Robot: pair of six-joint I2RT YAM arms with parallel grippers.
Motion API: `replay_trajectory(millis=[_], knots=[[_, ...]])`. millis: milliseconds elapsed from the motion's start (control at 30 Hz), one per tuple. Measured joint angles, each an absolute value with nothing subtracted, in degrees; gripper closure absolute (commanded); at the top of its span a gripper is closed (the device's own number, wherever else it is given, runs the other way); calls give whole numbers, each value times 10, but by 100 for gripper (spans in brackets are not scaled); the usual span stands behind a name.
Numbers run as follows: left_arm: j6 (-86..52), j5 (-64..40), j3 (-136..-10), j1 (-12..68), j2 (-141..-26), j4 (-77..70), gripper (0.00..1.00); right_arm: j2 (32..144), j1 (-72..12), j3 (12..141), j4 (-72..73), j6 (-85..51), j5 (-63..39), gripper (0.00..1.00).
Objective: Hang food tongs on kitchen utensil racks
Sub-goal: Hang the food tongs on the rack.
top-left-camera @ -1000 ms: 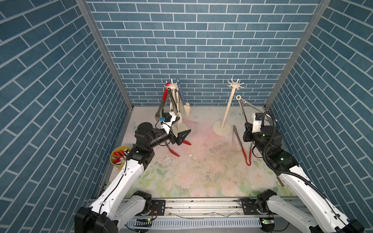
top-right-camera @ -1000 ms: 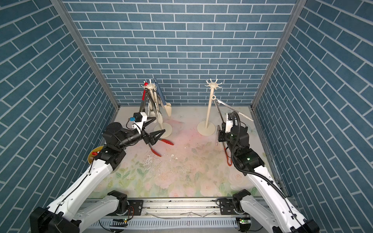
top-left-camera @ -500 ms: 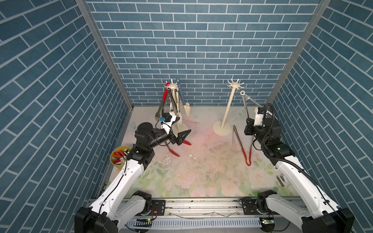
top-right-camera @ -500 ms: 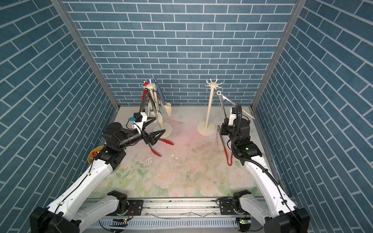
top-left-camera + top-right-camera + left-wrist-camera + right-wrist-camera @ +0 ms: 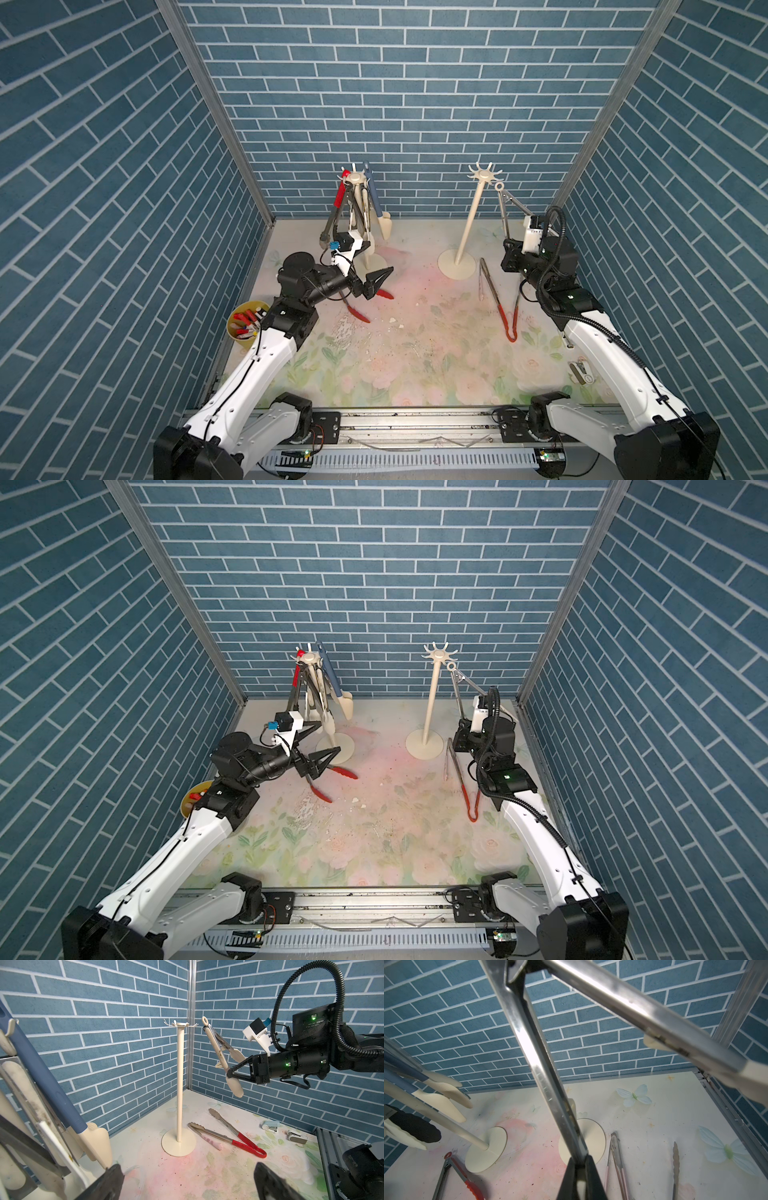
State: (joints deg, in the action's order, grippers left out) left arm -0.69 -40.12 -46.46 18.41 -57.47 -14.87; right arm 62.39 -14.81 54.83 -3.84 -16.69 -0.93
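Note:
My right gripper (image 5: 580, 1159) is shut on one arm of cream-tipped metal food tongs (image 5: 218, 1047). They hang open in the air, ring end (image 5: 500, 187) up, just beside the hooks of the bare cream rack (image 5: 484, 176). In both top views the gripper (image 5: 460, 725) is right of that rack's pole. The other rack (image 5: 357, 183) carries several tongs with red, blue, black and cream parts. My left gripper (image 5: 376, 282) is open and empty above red-tipped tongs (image 5: 361, 313) lying on the table. Red-handled tongs (image 5: 509, 316) and pink-handled tongs (image 5: 207, 1136) lie near the bare rack's base.
A yellow cup (image 5: 245, 324) of markers sits at the table's left edge. Two small stapler-like items (image 5: 270, 1126) (image 5: 297, 1136) lie near the right wall. Brick-pattern walls close in three sides; the floral mat (image 5: 415, 365) is bare at the front.
My right arm has carried the cream-tipped tongs back toward the rear wall, bringing their ring end up beside the bare rack's hooks. The left arm has not moved.

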Motion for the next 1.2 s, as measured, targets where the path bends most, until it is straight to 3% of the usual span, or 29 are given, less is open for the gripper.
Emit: replay_trajectory(millis=[1133,1200], knots=[[-7,-401,-465,184,-575,-149,1,692,-137,565,-6,-183,-59,100],[-7,-401,-465,184,-575,-149,1,692,-136,565,-6,-186,-63,93]])
